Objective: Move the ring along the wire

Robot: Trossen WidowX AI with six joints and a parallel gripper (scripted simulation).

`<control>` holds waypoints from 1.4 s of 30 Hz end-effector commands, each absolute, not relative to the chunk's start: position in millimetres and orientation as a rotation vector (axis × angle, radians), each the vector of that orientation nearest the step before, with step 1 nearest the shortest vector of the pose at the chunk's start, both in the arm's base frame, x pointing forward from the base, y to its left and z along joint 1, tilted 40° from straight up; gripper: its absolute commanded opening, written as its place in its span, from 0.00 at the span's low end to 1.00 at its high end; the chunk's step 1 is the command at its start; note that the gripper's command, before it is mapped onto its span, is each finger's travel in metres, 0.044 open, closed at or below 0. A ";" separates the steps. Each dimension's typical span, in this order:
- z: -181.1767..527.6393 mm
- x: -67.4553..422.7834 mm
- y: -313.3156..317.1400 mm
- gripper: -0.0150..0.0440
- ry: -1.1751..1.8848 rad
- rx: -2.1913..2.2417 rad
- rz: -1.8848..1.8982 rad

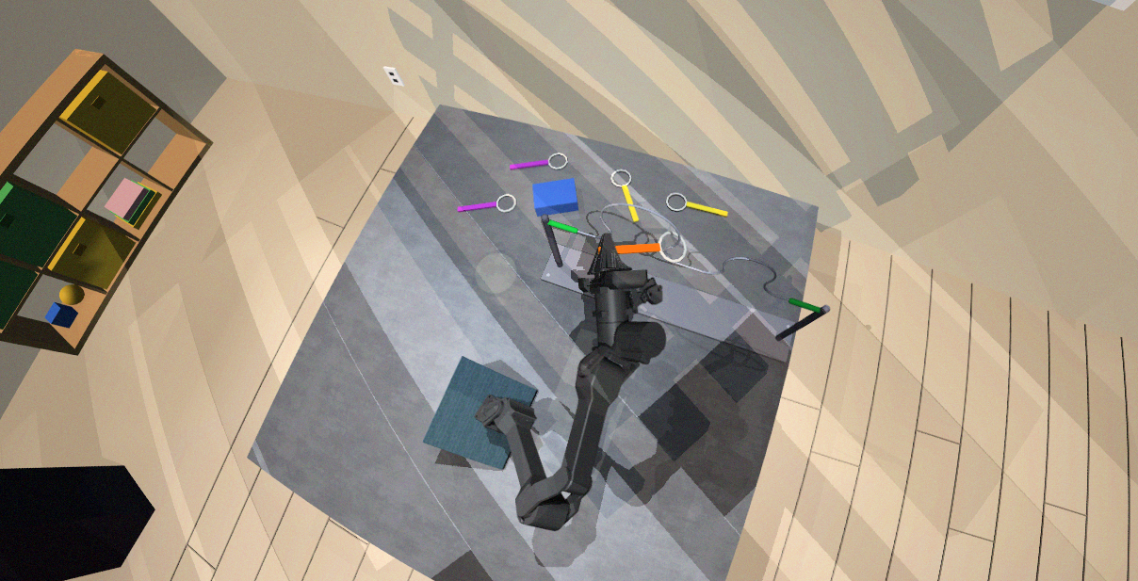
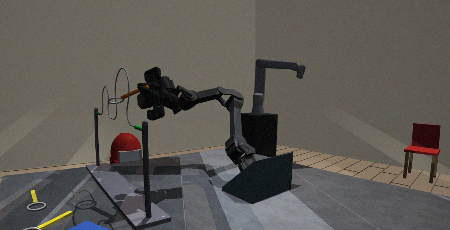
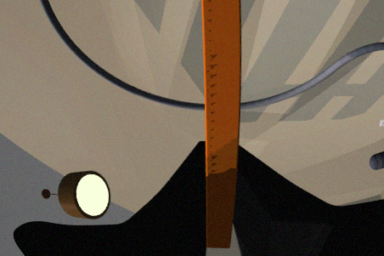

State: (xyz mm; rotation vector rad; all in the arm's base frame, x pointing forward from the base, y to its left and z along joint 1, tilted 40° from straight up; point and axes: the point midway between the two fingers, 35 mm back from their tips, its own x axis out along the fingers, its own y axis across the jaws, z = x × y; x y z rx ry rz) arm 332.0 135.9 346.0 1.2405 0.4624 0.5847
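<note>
My gripper point(image 1: 611, 249) point(image 2: 144, 89) point(image 3: 215, 150) is shut on the orange handle point(image 1: 638, 248) point(image 2: 129, 94) point(image 3: 222, 60) and holds it high, roughly level. The white ring point(image 1: 673, 247) point(image 2: 114, 98) at the handle's end lies flat around the thin grey wire point(image 1: 748, 263) point(image 2: 121, 71) point(image 3: 113, 83) in its looped middle stretch. I cannot tell if ring and wire touch. The wire runs between two dark posts point(image 1: 552, 244) point(image 1: 798, 325) point(image 2: 145, 165) point(image 2: 96, 136), each with a green part point(image 1: 563, 225) point(image 1: 804, 304) point(image 2: 138, 127) point(image 2: 98, 113) beside it.
The posts stand on a grey baseboard point(image 1: 705, 313) point(image 2: 107, 181). Behind it lie a blue box point(image 1: 555, 196), purple-handled rings point(image 1: 529, 164) point(image 1: 481, 206) and yellow-handled rings point(image 1: 628, 199) point(image 1: 705, 208). A red dome point(image 2: 124, 143), a dark wedge pad point(image 1: 478, 410) point(image 2: 261, 177) and a second grey arm point(image 2: 261, 80) stand near.
</note>
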 end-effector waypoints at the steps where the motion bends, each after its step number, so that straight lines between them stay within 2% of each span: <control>1: 347.4 332.2 136.1 0.00 0.461 1.230 0.582; 42: 334.6 334.2 126.2 0.00 0.497 0.703 0.478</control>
